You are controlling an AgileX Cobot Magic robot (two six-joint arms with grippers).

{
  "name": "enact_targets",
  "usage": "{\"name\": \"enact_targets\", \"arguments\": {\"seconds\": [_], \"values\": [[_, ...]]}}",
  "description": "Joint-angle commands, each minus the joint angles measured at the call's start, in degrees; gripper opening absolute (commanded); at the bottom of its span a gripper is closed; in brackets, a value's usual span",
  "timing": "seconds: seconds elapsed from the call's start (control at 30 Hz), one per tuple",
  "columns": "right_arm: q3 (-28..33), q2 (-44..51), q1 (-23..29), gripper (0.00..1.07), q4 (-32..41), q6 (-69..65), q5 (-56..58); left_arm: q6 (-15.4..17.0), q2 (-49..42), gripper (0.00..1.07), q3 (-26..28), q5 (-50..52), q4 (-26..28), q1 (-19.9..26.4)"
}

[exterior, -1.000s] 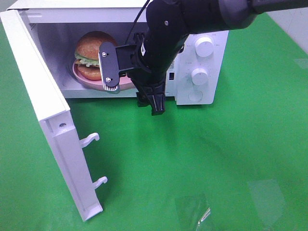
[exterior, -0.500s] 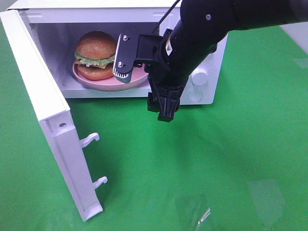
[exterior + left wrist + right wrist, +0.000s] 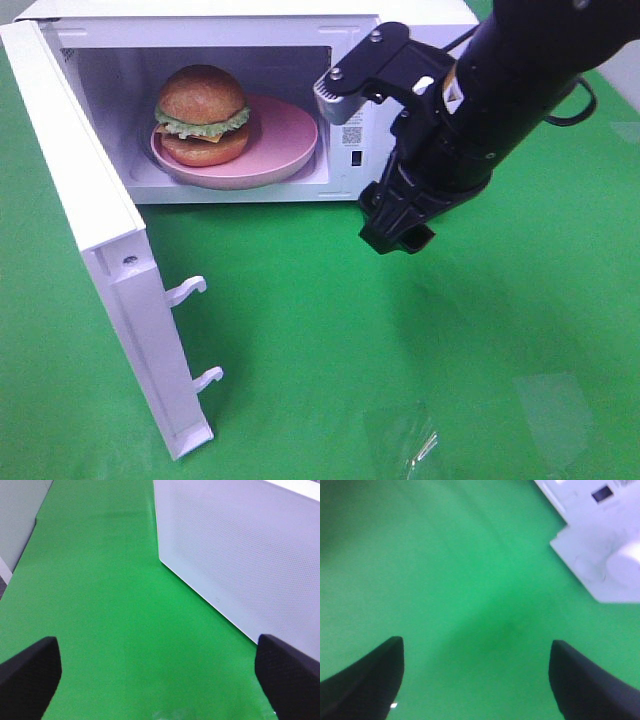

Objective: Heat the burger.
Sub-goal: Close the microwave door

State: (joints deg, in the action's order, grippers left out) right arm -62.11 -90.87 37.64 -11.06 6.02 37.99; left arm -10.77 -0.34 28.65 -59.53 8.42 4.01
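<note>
Green desk (image 3: 470, 340) | burger (image 3: 202, 115) on pink plate (image 3: 290, 140) inside microwave (image 3: 340, 175) | door (image 3: 90, 220) swung open | right pincer (image 3: 475, 680) spread wide, empty, above desk before microwave | left pincer (image 3: 157, 680) spread wide, empty, above desk

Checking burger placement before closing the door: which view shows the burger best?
Exterior high: burger fully visible on the pink plate inside the open microwave. Both wrist views miss it, showing only green cloth and white microwave panels.
</note>
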Motion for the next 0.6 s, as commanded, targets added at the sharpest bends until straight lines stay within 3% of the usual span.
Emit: {"name": "enact_targets", "arguments": {"seconds": [0.03, 0.2, 0.6], "values": [[0.9, 3.8, -2.6, 0.78, 3.6, -3.3, 8.1, -0.1, -0.3, 0.98, -0.2, -0.1, 0.1, 0.2], [0.9, 7.6, -4.8, 0.76, 7.2, -6.0, 18.4, -0.1, -0.3, 0.98, -0.2, -0.1, 0.1, 0.2], [4.2, 17.0, -4.9, 0.76, 7.4, -7.6, 23.1, -0.1, -0.3, 0.98, -0.2, -0.1, 0.1, 0.2]]}}
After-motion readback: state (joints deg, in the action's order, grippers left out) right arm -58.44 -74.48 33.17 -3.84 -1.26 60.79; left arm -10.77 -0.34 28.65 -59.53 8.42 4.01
